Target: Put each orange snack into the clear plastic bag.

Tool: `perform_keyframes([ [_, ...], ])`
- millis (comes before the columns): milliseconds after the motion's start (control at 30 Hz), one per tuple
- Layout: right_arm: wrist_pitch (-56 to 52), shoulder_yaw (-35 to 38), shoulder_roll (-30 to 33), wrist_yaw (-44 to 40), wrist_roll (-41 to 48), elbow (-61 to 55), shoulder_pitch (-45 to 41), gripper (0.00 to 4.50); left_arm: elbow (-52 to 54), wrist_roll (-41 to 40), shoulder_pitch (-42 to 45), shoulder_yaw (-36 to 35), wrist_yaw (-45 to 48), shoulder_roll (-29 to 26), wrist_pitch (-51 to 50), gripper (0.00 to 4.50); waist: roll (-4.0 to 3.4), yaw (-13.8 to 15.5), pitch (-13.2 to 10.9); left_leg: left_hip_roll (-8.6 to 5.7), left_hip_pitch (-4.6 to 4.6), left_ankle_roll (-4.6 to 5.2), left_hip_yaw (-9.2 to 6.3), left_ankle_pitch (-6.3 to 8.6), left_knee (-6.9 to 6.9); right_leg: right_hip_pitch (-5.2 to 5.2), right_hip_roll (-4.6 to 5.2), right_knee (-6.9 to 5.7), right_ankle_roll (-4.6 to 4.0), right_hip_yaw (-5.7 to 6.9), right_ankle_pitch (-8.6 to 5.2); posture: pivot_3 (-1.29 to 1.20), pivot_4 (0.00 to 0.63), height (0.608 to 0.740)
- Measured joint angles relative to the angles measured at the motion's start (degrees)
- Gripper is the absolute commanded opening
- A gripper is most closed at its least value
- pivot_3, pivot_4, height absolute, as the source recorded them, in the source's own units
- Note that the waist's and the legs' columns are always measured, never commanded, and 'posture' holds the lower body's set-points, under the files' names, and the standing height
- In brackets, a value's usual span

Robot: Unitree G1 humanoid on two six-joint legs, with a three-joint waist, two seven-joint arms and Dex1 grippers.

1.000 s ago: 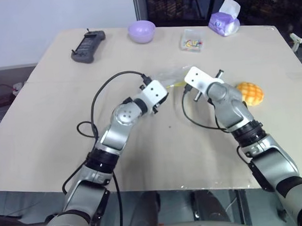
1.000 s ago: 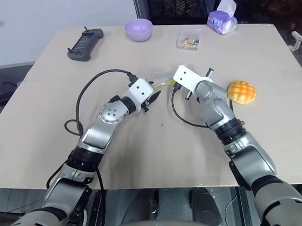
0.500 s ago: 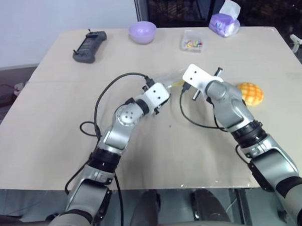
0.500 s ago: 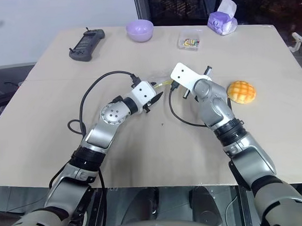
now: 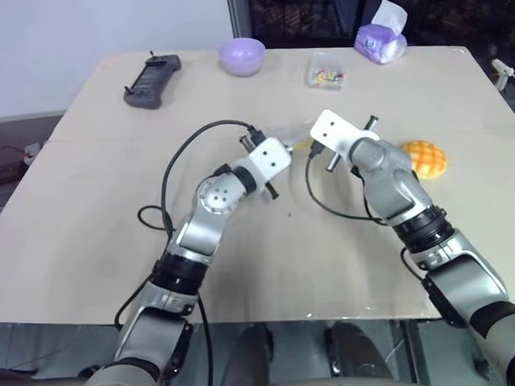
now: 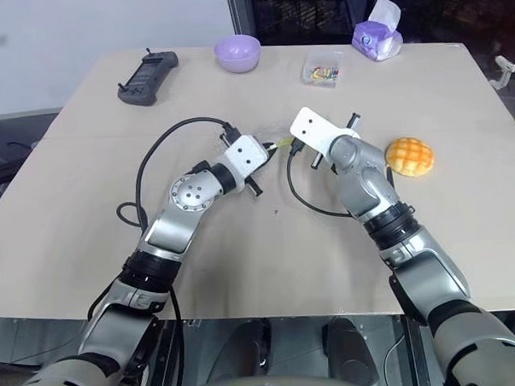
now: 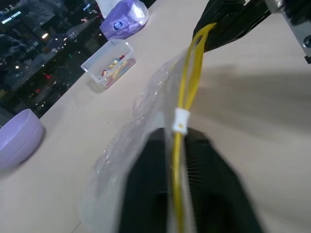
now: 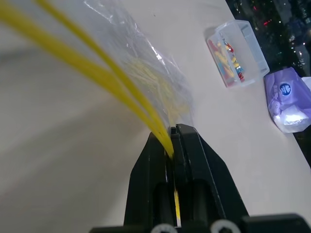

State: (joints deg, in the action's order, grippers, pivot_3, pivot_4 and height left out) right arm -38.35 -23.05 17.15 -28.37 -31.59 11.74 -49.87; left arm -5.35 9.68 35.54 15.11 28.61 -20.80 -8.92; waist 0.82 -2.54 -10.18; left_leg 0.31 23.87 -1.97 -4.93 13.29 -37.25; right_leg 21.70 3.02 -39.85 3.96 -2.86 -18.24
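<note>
At the far left of the table (image 5: 88, 217) I see a dark handheld controller (image 5: 151, 79), and to its right a lilac bowl (image 5: 241, 54). Near the middle, my left gripper (image 7: 176, 160) is pinched together on the yellow strip of the clear plastic bag (image 7: 146, 116); from the head views its fingers are mostly hidden behind the white wrist block. The bag itself is hard to make out there, just a faint crinkle between the two wrists. My right gripper (image 8: 174, 141) is clamped on the other end of the same strip. A pale yellowish smear shows through the film, but I cannot tell what it is. Beyond sit a small clear box (image 5: 326, 71) of colourful bits and a purple tissue pack (image 5: 382, 40). The orange snack (image 5: 425, 159) lies on the table right of my right wrist, partly hidden by it, outside the bag.
</note>
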Motion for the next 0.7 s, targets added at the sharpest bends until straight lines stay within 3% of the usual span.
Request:
perform_keyframes([
  [233, 0.32, -0.25, 0.04, -0.16, 0.04, 0.00, 0.00, 0.00, 0.08, 0.04, -0.02, -0.48, 0.00, 0.00, -0.39, 0.04, 0.00, 0.02, 0.00, 0.00, 0.00, 0.00, 0.00, 0.00, 0.00, 0.00, 0.00, 0.00, 0.00, 0.00, 0.00, 0.00, 0.150, 0.740],
  [333, 2.44, -0.24, 1.34, -1.47, 1.12, -1.17, 1.02, 0.93, 0.07, 0.07, -0.03, -0.61, -0.14, 0.37, -0.60, 0.00, 0.00, 0.05, 0.00, 0.00, 0.00, 0.00, 0.00, 0.00, 0.00, -0.01, 0.00, 0.01, 0.00, 0.01, 0.00, 0.00, 0.150, 0.740],
  [433, 3.85, -0.38, 2.38, -2.87, 1.93, -2.80, 2.46, 2.26, 0.07, 0.05, -0.12, -1.10, -0.32, 0.98, -0.63, 0.00, 0.00, 0.05, 0.00, 0.00, 0.00, 0.00, 0.00, 0.00, 0.00, -0.01, 0.01, 0.01, 0.00, 0.00, 0.00, 0.00, 0.150, 0.740],
  [567, 4.56, -0.32, 9.11, -9.81, 4.13, -9.44, 5.36, 2.26, 0.00, 0.07, -1.34, -0.93, 0.38, 1.16, 0.02, 0.00, 0.00, 0.31, 0.00, -0.01, 0.05, 0.01, -0.02, 0.01, -0.03, -0.01, 0.02, 0.04, 0.00, 0.02, 0.00, 0.00, 0.150, 0.740],
  [700, 0.69, 5.60, 13.31, -15.69, 8.99, -15.35, 6.38, 2.26, 0.04, 0.06, -1.85, -0.92, 1.49, 1.00, 1.27, 0.00, 0.00, 0.06, 0.00, 0.02, 0.02, 0.06, -0.01, 0.04, -0.05, -0.02, 0.00, 0.01, 0.00, 0.00, 0.00, 0.00, 0.150, 0.740],
])
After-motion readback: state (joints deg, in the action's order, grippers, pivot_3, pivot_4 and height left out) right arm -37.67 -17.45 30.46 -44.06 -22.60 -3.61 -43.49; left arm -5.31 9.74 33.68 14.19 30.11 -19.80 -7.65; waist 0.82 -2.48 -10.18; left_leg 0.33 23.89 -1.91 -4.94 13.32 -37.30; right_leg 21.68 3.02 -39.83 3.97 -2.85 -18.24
